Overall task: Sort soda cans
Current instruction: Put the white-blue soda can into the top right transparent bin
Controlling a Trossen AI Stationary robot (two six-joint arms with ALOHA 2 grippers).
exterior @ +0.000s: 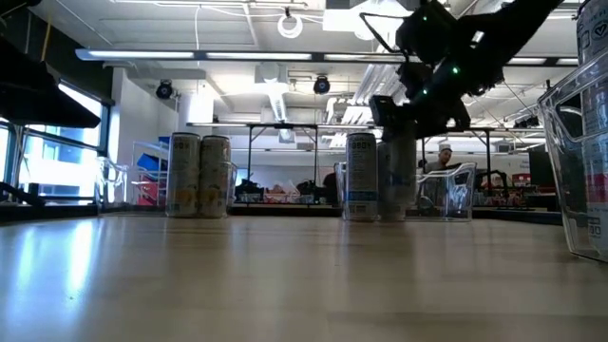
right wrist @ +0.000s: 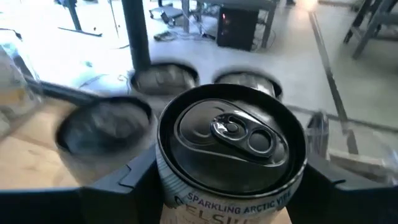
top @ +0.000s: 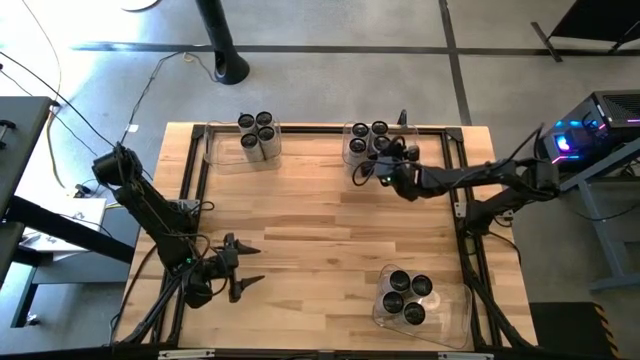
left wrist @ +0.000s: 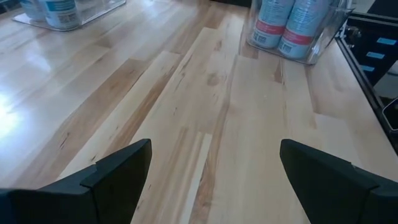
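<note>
Pale wooden planks form the desk (top: pixel 320 250), ringed by a dark metal frame on a grey concrete floor. From above, three clear bins stand on it: one bin (top: pixel 238 148) at the far edge toward the left holds four soda cans (top: pixel 257 128); a second bin (top: pixel 430 135) at the far edge toward the right holds a cluster of cans (top: pixel 366 138); a third bin (top: pixel 450 310) at the near right corner holds four cans (top: pixel 408 296). The left gripper (top: pixel 250 265) hovers over the near left corner, jaws spread wide and empty. The right gripper (top: pixel 378 170) reaches to the near side of the far right bin.

At desk height, two tall cans (exterior: pixel 199 175) stand left of centre and two more (exterior: pixel 377 177) right of centre, with the right arm (exterior: pixel 446 57) coming down over the latter pair. A clear bin wall (exterior: pixel 579 171) fills the right edge, and a person shows far off in the room.

Past the left wrist, two dark fingers (left wrist: pixel 118 171) stand far apart over bare planks; cans in bins sit at the far corners.

Past the right wrist, the jaws clasp one upright can (right wrist: pixel 230 146) by its sides, its dark pull-tab top uppermost, with more can tops (right wrist: pixel 102 121) just behind it.
</note>
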